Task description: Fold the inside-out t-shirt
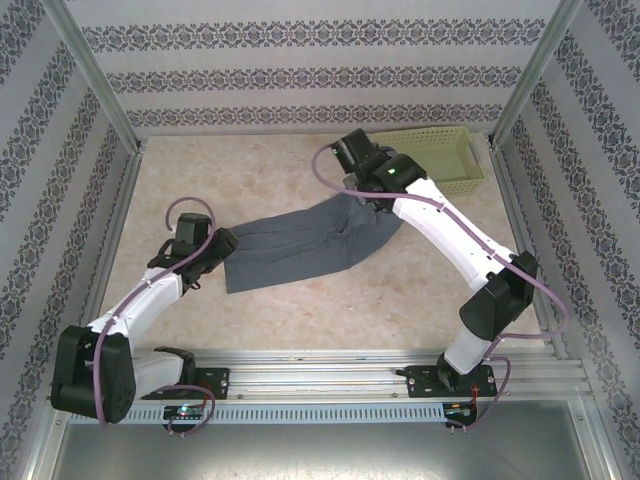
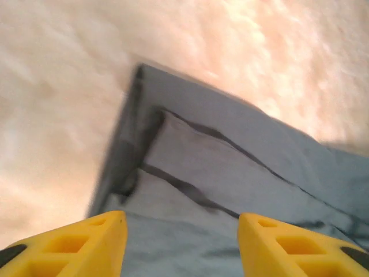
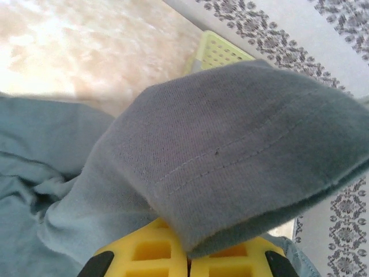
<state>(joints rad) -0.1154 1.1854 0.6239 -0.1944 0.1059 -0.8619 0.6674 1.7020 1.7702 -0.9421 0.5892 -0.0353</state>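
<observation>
The slate blue-grey t-shirt (image 1: 300, 247) lies folded into a long band across the middle of the table. My left gripper (image 1: 222, 246) sits at its left end, open, with its yellow fingers (image 2: 98, 242) apart over the cloth (image 2: 230, 173) and touching nothing I can make out. My right gripper (image 1: 362, 202) is at the shirt's right end, shut on a hemmed edge of the t-shirt (image 3: 242, 156), which drapes up over the closed yellow fingers (image 3: 150, 254).
A light green basket (image 1: 440, 160) stands at the back right, just beyond the right arm, and its corner (image 3: 219, 52) shows in the right wrist view. Patterned walls and metal posts enclose the table (image 1: 250, 170). A metal rail (image 1: 330, 365) runs along the near edge.
</observation>
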